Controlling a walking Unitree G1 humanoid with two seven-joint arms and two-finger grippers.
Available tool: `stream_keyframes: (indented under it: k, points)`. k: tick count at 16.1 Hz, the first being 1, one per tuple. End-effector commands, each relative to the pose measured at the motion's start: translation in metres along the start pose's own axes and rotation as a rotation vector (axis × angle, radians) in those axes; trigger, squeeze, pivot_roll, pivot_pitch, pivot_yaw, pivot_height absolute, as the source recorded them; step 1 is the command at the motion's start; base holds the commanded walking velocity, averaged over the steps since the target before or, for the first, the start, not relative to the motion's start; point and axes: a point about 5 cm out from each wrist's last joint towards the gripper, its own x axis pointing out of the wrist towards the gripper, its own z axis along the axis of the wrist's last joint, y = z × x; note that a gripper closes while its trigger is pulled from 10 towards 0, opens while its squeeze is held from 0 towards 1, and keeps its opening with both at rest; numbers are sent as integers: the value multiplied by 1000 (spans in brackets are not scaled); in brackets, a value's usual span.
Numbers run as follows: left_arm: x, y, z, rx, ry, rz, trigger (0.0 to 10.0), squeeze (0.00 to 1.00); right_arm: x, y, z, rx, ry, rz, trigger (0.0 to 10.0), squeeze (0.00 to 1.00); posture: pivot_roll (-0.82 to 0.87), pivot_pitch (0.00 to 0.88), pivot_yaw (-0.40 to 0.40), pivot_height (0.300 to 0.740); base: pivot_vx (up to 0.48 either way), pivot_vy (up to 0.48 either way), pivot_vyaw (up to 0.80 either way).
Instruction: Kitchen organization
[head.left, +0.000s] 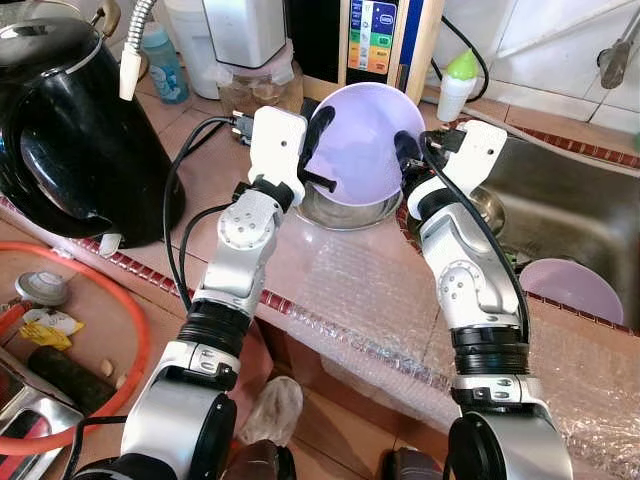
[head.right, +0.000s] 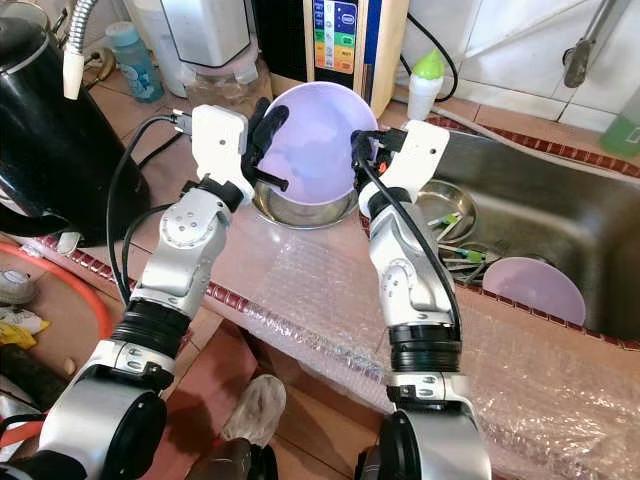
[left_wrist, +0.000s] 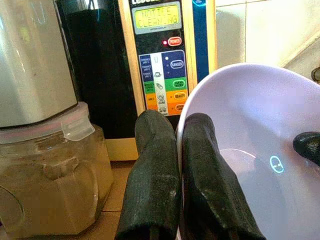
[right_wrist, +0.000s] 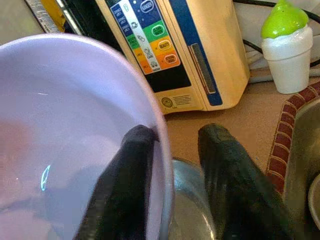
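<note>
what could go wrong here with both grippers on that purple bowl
1. The purple bowl is tilted, the left gripper pinching only its thin rim, the right one's fingers open around it; uneven motion could let it slip.
2. It hangs over a steel bowl, so a drop would knock that.
3. The sink edge and the control-panel appliance are close, leaving little swing room.

Readable text, as we find it: the appliance (left_wrist: 170, 65) just beyond the left hand (left_wrist: 175, 170) carries a lit display (left_wrist: 156, 16) reading "NOTICE CLEANING", and below it a red button (left_wrist: 174, 41) marked "POWER". The coloured buttons' labels beneath include "BEAUTY", but the smaller print is too small for us to read.
</note>
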Motion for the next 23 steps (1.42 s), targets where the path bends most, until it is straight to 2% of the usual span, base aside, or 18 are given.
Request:
stream_keyframes:
  k: [1,4,5,6,7,8,9,10,16,18,20,21,22,23]
  points:
    - [3,1,12,-2,-61,-5,0,0,-2,-13,-9,24,42,-71,0,0,-62,53,46,740,0,0,0]
    - [4,1,10,-31,-46,-15,0,0,-2,-16,-8,39,32,-76,0,0,-66,49,53,740,0,0,0]
    - [5,1,9,-33,-37,-28,5176,0,-2,-17,-6,47,24,-76,0,0,-66,48,54,740,0,0,0]
    - [6,1,9,-34,-34,-40,8784,0,-1,-17,-5,50,22,-76,0,0,-66,48,54,740,0,0,0]
    - [6,2,9,-32,-32,-42,10000,169,-1,-17,-5,54,20,-77,0,0,-66,48,54,740,0,0,0]
    - [7,5,8,-29,-27,-31,10000,914,-1,-18,-5,55,19,-79,0,0,-66,47,57,740,0,0,0]
    - [7,7,8,-28,-23,-26,10000,914,-1,-18,-5,54,20,-82,0,0,-66,47,57,740,0,0,0]
    - [8,7,7,-31,-14,-24,10000,1000,-1,-20,-6,61,20,-92,0,0,-66,45,56,740,0,0,0]
    - [8,3,3,-55,7,-58,10000,1000,0,-26,-2,33,-14,-134,0,0,-67,46,51,740,0,0,0]
    - [4,0,1,-46,31,-105,10000,1000,0,-41,15,5,-102,-220,0,0,-67,46,51,740,0,0,0]
    - [-6,-7,-8,-25,82,-216,10000,1000,-4,-65,39,-113,-215,-331,0,0,-65,48,50,740,0,0,0]
    - [-12,-12,-9,-36,92,-282,10000,1000,-7,-75,45,-170,-235,-381,0,0,-65,48,50,740,0,0,0]
    - [-13,-13,-10,-41,94,-304,10000,1000,-8,-79,46,-187,-238,-398,0,0,-65,48,50,740,0,0,0]
    - [-21,-21,-11,-26,122,-418,10000,1000,-13,-98,47,-263,-216,-505,0,0,-64,50,50,740,0,0,0]
